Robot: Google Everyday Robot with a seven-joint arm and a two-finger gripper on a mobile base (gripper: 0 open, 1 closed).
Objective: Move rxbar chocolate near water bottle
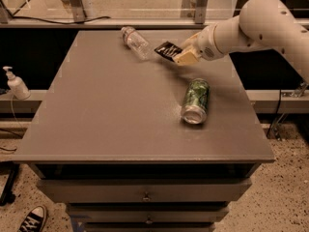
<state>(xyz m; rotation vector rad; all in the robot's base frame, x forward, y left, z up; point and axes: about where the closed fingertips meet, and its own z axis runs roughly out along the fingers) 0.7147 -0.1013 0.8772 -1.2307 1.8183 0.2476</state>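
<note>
Camera view, hand (176,55) gripping rxbar (167,49) beside bottle (136,43)

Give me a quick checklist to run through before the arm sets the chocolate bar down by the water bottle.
1. Grip on the bar: ok. The hand, at the table's far side, is closed on one end of the rxbar chocolate.
2. Bar near the water bottle: ok. It sits just right of the bottle, with a small gap.
3. Bar's height above the table: raised off it, but cannot tell by how much.
4. Bottle steady: not ok. It lies on its side and might roll if nudged.
5. Green can out of the way: ok. It lies closer to the front edge, apart from the hand.
</note>
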